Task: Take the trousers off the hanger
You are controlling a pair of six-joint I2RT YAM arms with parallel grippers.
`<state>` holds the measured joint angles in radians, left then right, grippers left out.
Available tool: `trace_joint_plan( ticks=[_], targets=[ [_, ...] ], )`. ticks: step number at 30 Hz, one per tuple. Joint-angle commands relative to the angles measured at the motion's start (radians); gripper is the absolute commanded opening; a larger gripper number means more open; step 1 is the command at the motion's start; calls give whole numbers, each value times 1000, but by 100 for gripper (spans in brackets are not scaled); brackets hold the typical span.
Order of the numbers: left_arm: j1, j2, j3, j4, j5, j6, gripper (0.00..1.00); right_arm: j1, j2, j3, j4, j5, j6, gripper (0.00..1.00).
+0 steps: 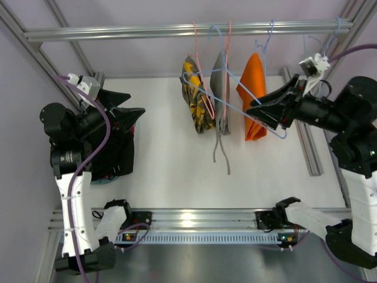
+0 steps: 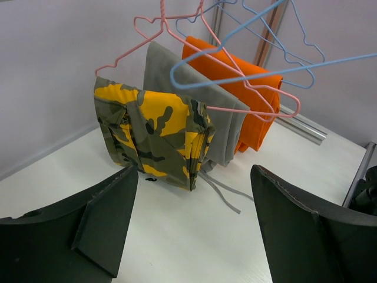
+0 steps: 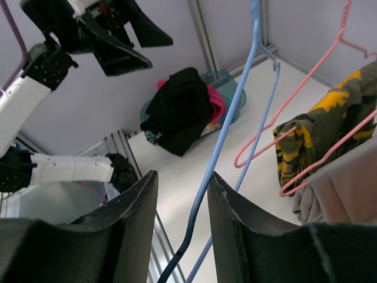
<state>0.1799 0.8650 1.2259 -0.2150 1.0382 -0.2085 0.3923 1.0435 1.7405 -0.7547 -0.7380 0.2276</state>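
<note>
The black trousers (image 3: 179, 109) lie crumpled over the pink trousers (image 3: 217, 106) in a teal basket (image 3: 228, 79) at the left edge of the white surface (image 1: 171, 171), off any hanger. Above that heap hangs the left tool (image 1: 125, 106), its jaws spread wide and holding nothing. Across the surface, the right tool (image 3: 184, 177) is partly closed around the wire of a bare blue hanger (image 3: 230, 118), which sits tilted. Beside it, a camouflage pair (image 1: 197, 103), a grey pair (image 1: 221, 97) and an orange pair (image 1: 253, 94) hang from the rail (image 1: 147, 30).
</note>
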Motion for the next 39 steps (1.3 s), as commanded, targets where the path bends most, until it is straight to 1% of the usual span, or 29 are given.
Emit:
trace_joint_plan(
  ticks=[1, 4, 5, 6, 8, 10, 14, 19, 21, 22, 24, 28, 32, 36, 39],
  targets=[
    [-13, 8, 6, 68, -3, -23, 83, -85, -89, -16, 130, -75, 93, 0],
    [-26, 14, 9, 72, 8, -19, 84, -170, -149, -65, 179, -107, 163, 0],
    [-34, 15, 12, 72, 11, -12, 84, -208, -181, -87, 205, -116, 214, 0],
    [-54, 16, 11, 72, 8, 4, 84, -225, -192, -119, 248, -126, 242, 0],
    [-74, 14, 7, 72, -3, 27, 84, -262, -198, -131, 265, -161, 309, 0],
    [-111, 16, 7, 72, -15, 57, 84, -283, -198, -153, 294, -188, 363, 0],
    [-152, 17, 7, 72, -44, 89, 84, -303, -186, -142, 304, -186, 389, 0],
    [-174, 28, 12, 72, -72, 121, 84, -342, -204, -79, 249, -124, 351, 0],
    [-175, 35, 17, 72, -75, 129, 84, -380, -230, -65, 213, -103, 334, 0],
    [-174, 43, 20, 72, -81, 132, 84, -424, -252, -64, 200, -81, 320, 0],
    [-210, 55, 23, 72, -83, 136, 84, -460, -272, -43, 143, -32, 290, 0],
    [-226, 71, 21, 72, -84, 156, 84, -541, -321, -10, 62, 24, 219, 0],
    [-247, 92, 24, 72, -90, 170, 84, -618, -370, 20, -9, 123, 154, 0],
    [-270, 112, 21, 72, -99, 181, 84, -652, -379, 71, -64, 181, 93, 0],
    [-284, 120, 21, 72, -105, 189, 84, -658, -393, 33, -103, 230, 67, 0]
  ],
)
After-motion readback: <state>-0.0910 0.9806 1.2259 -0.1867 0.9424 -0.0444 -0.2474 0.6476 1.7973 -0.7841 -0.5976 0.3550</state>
